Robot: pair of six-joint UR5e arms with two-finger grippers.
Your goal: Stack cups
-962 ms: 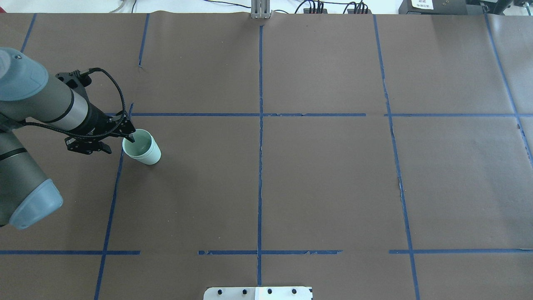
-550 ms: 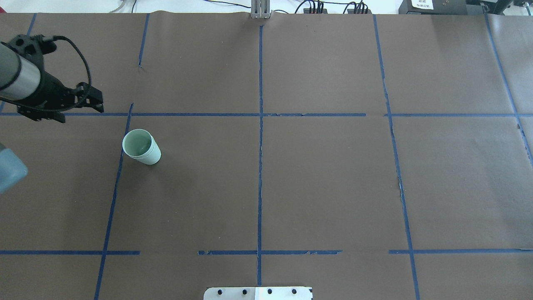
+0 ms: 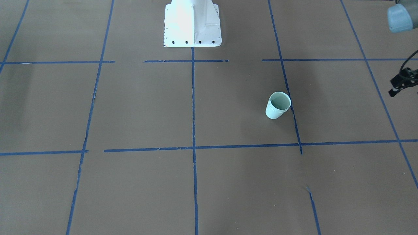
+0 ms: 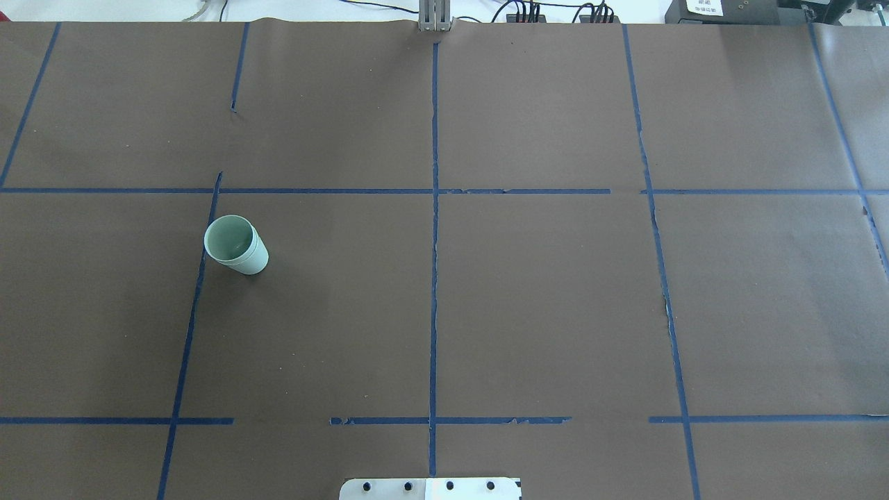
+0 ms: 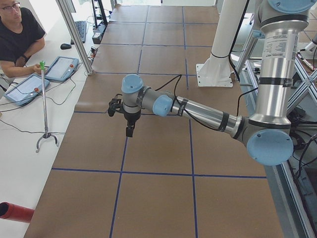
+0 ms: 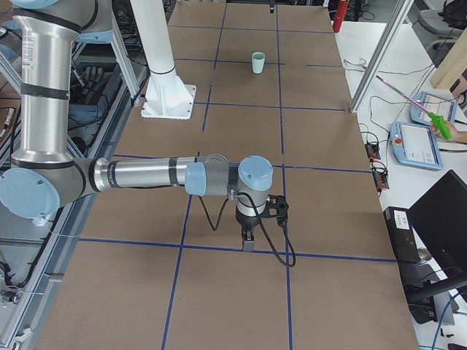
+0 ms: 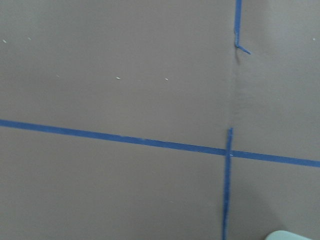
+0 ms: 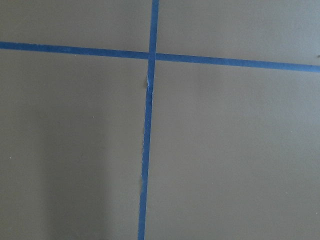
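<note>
Jaws on either arm are parted. The cups (image 4: 236, 244) appear nested, upright on the tabletop (image 4: 555, 312), left of centre beside a tape line (image 4: 198, 292). With stacking seemingly done, the left arm (image 5: 198, 111) should travel high, clear of them.

I stood in a robotics lab, table (image 4: 555, 312) papered brown and gridded with blue tape (image 4: 434, 278), aluminium framing (image 5: 74, 34), an operator (image 5: 17, 34) beside tablets (image 5: 60, 68).

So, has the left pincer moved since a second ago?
Yes. The left pincer pulled back from the cups, leftward past the blue tape line, out of the overhead view.
</note>
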